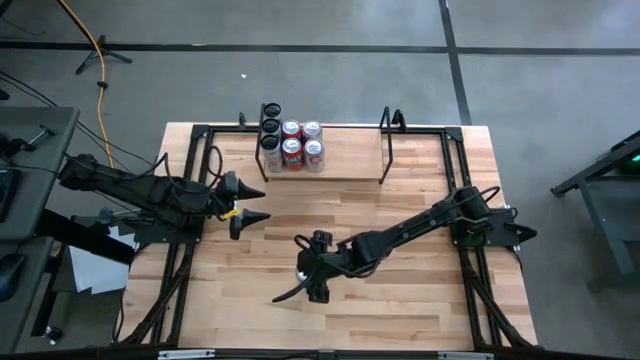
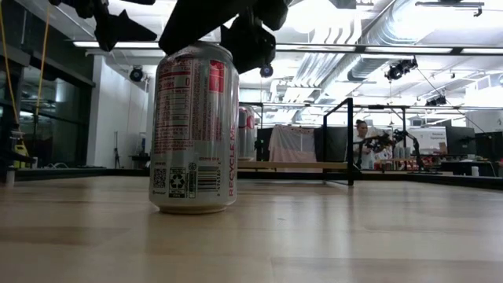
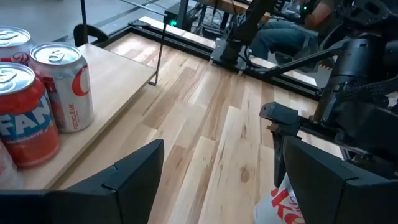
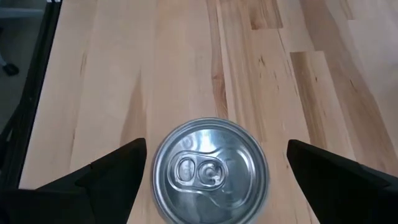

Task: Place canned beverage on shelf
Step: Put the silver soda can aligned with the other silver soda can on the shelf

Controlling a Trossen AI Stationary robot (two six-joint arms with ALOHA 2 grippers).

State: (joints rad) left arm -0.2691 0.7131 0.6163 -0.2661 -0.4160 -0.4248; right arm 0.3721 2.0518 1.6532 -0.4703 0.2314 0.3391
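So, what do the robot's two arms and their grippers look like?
Both arms are dark, nearly black, built of slim jointed segments with thin black cables running along them. The left gripper ends in two pointed, wedge-shaped black fingers with a small yellow spot near them. The right gripper has the same flat, tapering matte black fingers.

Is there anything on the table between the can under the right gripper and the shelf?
No. In the high view, only bare wood lies between the can under the right gripper and the shelf.

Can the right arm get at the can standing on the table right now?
Probably yes. The right gripper hangs directly above the upright can, jaws open wider than its lid, and the table around it shows nothing in the way.
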